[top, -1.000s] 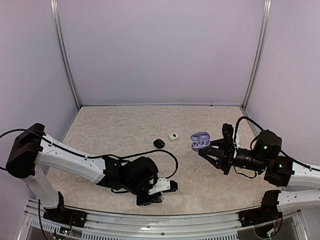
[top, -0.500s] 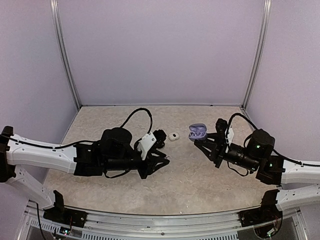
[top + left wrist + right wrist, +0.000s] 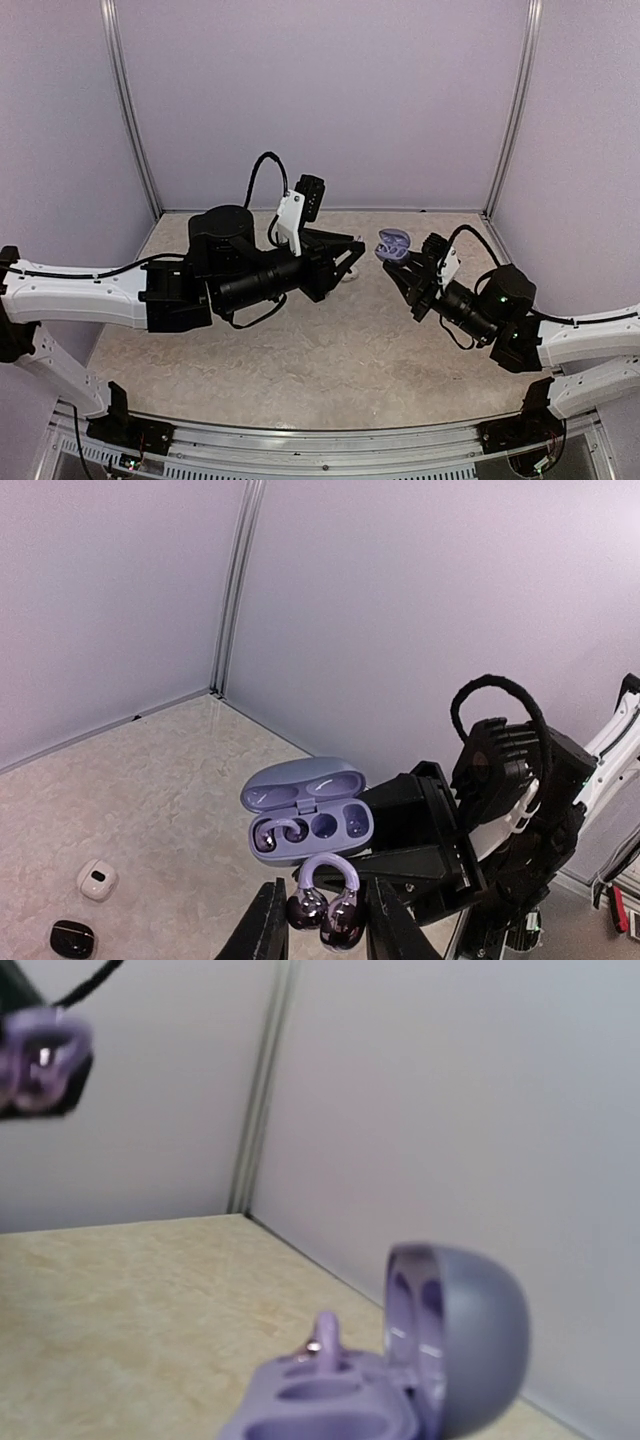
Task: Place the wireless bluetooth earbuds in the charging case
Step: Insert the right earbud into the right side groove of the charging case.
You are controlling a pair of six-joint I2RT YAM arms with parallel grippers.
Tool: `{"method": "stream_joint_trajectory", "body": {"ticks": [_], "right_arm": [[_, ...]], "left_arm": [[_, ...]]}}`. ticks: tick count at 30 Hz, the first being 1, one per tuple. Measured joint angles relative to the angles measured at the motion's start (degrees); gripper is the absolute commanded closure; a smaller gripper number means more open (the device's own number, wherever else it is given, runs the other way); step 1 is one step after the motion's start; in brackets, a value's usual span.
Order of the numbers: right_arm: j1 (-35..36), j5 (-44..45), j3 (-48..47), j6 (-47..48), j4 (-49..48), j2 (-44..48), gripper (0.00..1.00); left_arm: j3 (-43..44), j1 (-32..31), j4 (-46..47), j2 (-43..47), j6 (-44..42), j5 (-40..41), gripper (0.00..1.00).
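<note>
Top external: both arms reach over the table (image 3: 330, 350), with the left end effector (image 3: 343, 258) just left of the case (image 3: 394, 244).
Pods: in the left wrist view a white pod (image 3: 97, 879) and a black pod (image 3: 72, 937) lie on the table at far left, near each other and well apart from the case.
Left end effector: the fingers (image 3: 268, 932) are narrowly parted and pinch the held earbud (image 3: 325, 902) between their tips, clear of the table.
Earbud in grip: the held earbud is purple with dark glossy ends and its hook arches upward. It sits just in front of the case's tray, near it but not touching.
Case: it is purple and raised above the table, with the lid (image 3: 303, 783) swung open behind the tray. The seated earbud (image 3: 277, 832) lies in the left-hand well.
Right end effector (image 3: 390, 825): its black fingers are closed on the case body and hold it up. The fingertips are hidden behind the case in the right wrist view.
</note>
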State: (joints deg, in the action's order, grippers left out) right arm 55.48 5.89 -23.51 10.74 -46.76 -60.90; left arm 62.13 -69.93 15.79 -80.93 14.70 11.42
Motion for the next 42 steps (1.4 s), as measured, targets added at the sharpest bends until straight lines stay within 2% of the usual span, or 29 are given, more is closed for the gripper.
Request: {"method": "stream_joint_trajectory", "body": {"ticks": [12, 28, 42], "right_arm": [[1.1, 2.7, -0.2, 1.8, -8.9, -7.2, 1.00], [3.2, 3.8, -1.4, -0.8, -14.7, -11.5, 1.00], [3.9, 5.4, -2.3, -4.3, -16.9, -13.5, 1.00]], "left_arm": [[6.2, -0.2, 0.0, -7.6, 5.6, 1.7, 0.72], [10.3, -0.2, -1.9, -11.0, 7.0, 2.3, 0.71], [12.6, -0.2, -4.7, -12.5, 7.9, 3.7, 0.66]]}}
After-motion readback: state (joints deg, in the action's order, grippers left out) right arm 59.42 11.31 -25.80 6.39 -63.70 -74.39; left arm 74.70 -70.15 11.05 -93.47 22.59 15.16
